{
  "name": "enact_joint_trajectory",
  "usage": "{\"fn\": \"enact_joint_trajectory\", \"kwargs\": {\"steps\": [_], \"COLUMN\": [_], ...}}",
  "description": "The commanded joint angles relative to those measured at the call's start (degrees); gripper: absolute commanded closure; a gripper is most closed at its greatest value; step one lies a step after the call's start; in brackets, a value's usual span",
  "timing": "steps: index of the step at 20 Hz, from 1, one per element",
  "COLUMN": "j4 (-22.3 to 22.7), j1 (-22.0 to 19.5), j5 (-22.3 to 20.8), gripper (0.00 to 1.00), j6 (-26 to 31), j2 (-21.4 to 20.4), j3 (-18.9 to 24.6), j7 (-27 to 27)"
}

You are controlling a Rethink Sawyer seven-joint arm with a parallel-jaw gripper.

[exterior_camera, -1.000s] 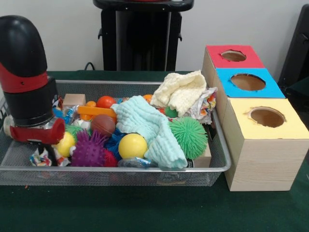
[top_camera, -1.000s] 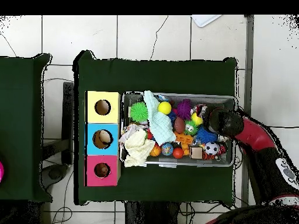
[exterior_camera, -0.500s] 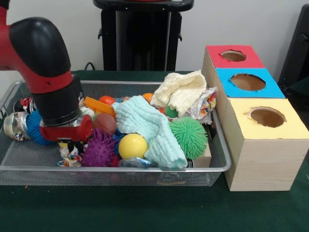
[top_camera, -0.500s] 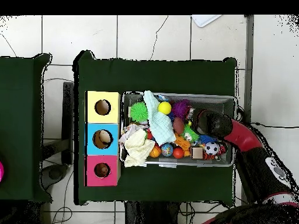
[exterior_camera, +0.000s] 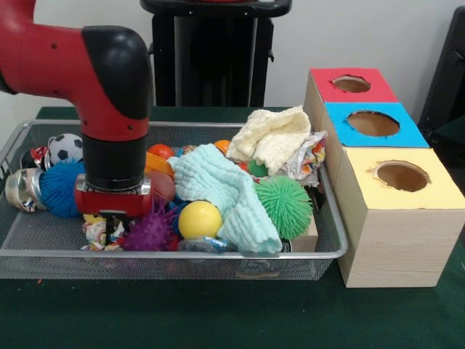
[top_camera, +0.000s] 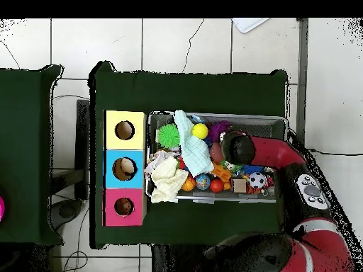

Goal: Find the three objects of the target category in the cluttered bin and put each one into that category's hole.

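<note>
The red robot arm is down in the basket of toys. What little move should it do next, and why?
Probably a short lift straight up. The hand sits low among the toys beside the purple spiky ball, and its fingers are too buried to tell whether it holds anything. The target category isn't shown either. Rising above the wire basket would reveal what, if anything, it has caught.

One wire bin (exterior_camera: pixel 320 251); three boxes, red (exterior_camera: pixel 330 93), blue (exterior_camera: pixel 378 138) and yellow (exterior_camera: pixel 407 225); two cloths, cream (exterior_camera: pixel 272 138) and mint (exterior_camera: pixel 218 182); one yellow ball (exterior_camera: pixel 199 219); one large green spiky ball (exterior_camera: pixel 285 204); one toy football (exterior_camera: pixel 65 147).
</note>
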Motion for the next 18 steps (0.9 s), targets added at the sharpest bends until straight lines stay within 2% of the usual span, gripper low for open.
{"fn": "enact_joint_trajectory", "kwargs": {"steps": [1,5,13,18], "j4": [-7.7,-10.6,-13.3,-13.9], "j1": [6.4,6.2,2.3,-1.0], "j5": [-12.6,-16.2,-17.9,-18.0], "gripper": [1.00,1.00,1.00,1.00], "j6": [-5.6,-5.5,-3.0,-1.5], "j2": [6.5,7.0,7.3,7.1], "j3": [-9.4,-9.5,-5.3,-3.0], "j7": [1.3,-1.4,-5.8,-10.4]}}
